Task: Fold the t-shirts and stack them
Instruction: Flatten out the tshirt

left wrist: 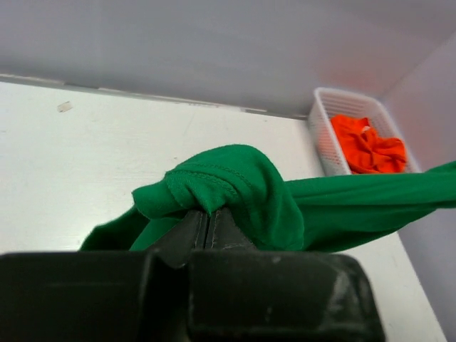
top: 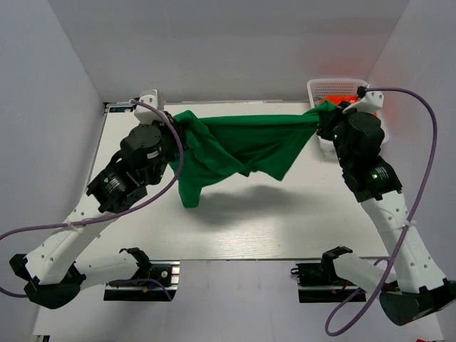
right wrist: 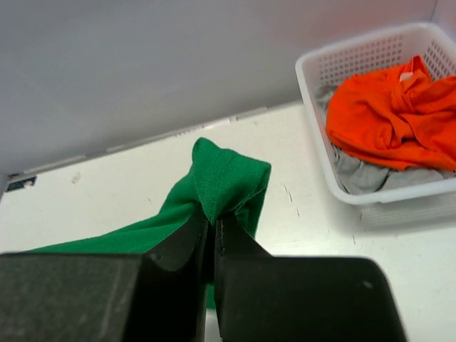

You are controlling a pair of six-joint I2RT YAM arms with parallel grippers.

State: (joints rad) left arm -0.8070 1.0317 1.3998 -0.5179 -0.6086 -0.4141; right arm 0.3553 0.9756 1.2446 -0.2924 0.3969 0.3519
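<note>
Green t-shirt (top: pixel 242 146) spans left pincer (left wrist: pixel 208 222) to right pincer (right wrist: pixel 214 226).

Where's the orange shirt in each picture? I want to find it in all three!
Top view: the orange shirt is at the far top right, inside the white basket; only a bit of orange shows.
Left wrist view: upper right, in the basket, above the stretched green shirt.
Right wrist view: upper right, piled in the basket.
Shared landmark: the white basket shows in all three.
</note>
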